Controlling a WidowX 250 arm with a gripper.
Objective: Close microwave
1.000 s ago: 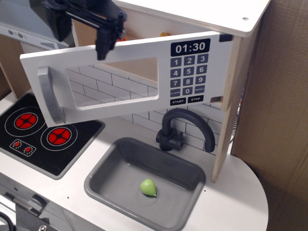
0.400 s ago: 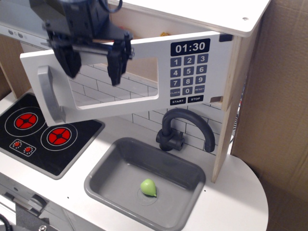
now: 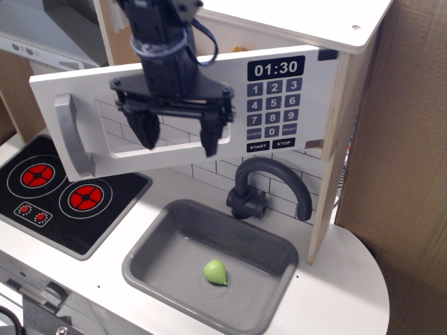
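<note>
The microwave point(image 3: 328, 91) is a light-wood box with a wide white door point(image 3: 70, 87) that stands swung open toward the left front. The door has a grey curved handle point(image 3: 70, 136) at its left end, a clear window, and a black clock display and keypad point(image 3: 276, 105) at its right. My gripper point(image 3: 178, 138) hangs in front of the door's window. Its two dark fingers point(image 3: 209, 132) are spread wide apart and hold nothing. The arm hides most of the window.
A grey sink point(image 3: 150, 269) holds a small green object point(image 3: 215, 272). A dark faucet point(image 3: 269, 185) arches behind the sink. A black stovetop point(image 3: 105, 209) with red burners lies at the left. A grey range hood point(image 3: 35, 31) sits at the upper left.
My arm has moved right and down, from the door's upper left to in front of its window. The fingers stay spread. The door has not visibly moved.
</note>
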